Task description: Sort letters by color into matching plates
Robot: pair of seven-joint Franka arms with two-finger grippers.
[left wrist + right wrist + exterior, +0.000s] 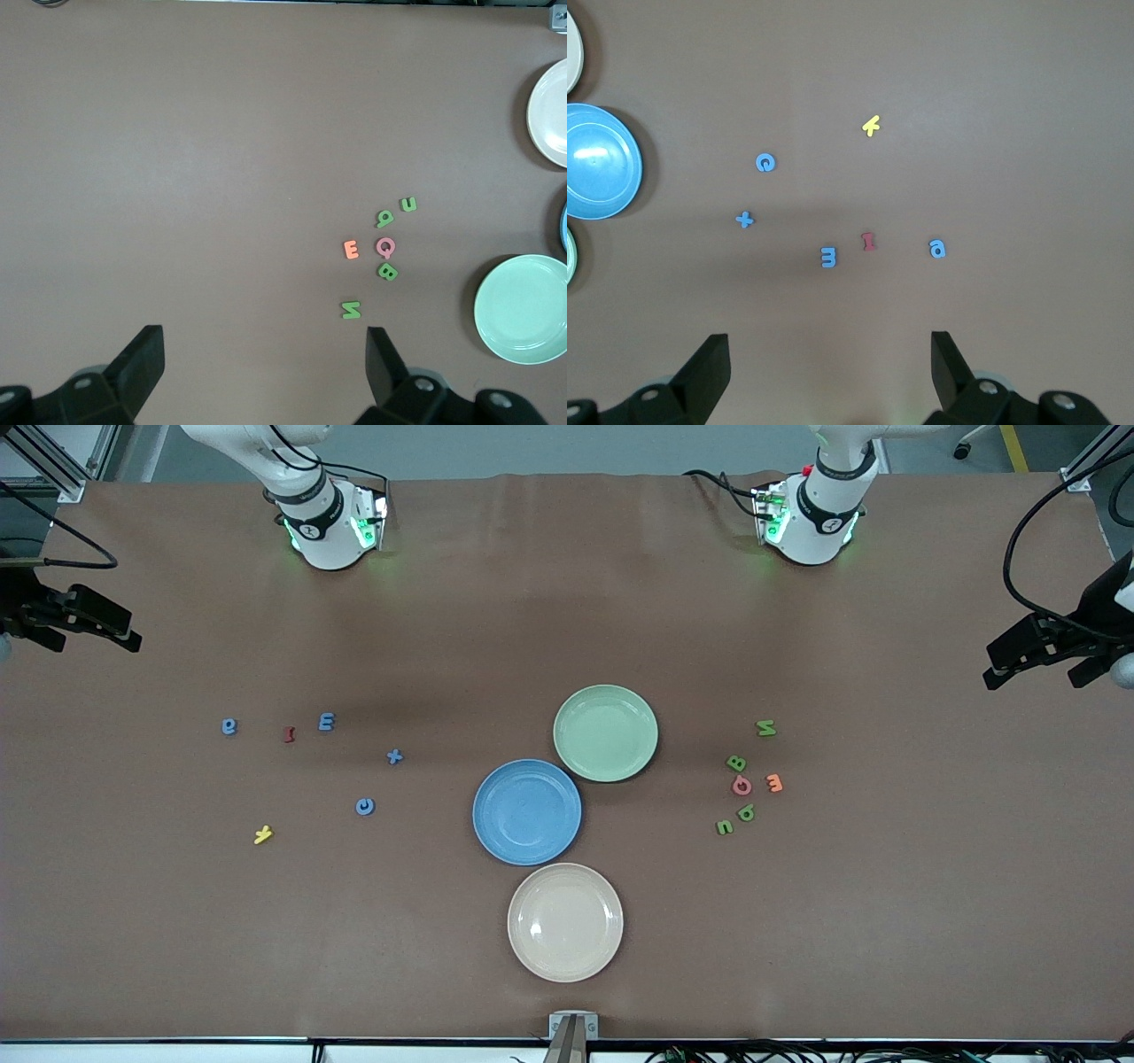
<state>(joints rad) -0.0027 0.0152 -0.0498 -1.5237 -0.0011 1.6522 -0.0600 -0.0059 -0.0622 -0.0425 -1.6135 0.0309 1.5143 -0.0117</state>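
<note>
All three plates bare, blue plate [527, 812] touching green plate [605, 732]. Left claw [264, 365] and right claw [829, 370] spread wide, waiting high over the surface [567, 602]. Near the green plate, risk of grabbing the pink letter [741, 786] wedged among green letters [736, 763].

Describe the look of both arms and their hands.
Both arms are glossy white with black joint rings, green lights glowing at their bases and black cables. The left hand and right hand are matte black, each with two angular fingers.

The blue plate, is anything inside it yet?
No. The blue plate holds only its glossy bare dish. No letters lie in it, and nothing covers it. What is beneath it cannot be seen.
</note>
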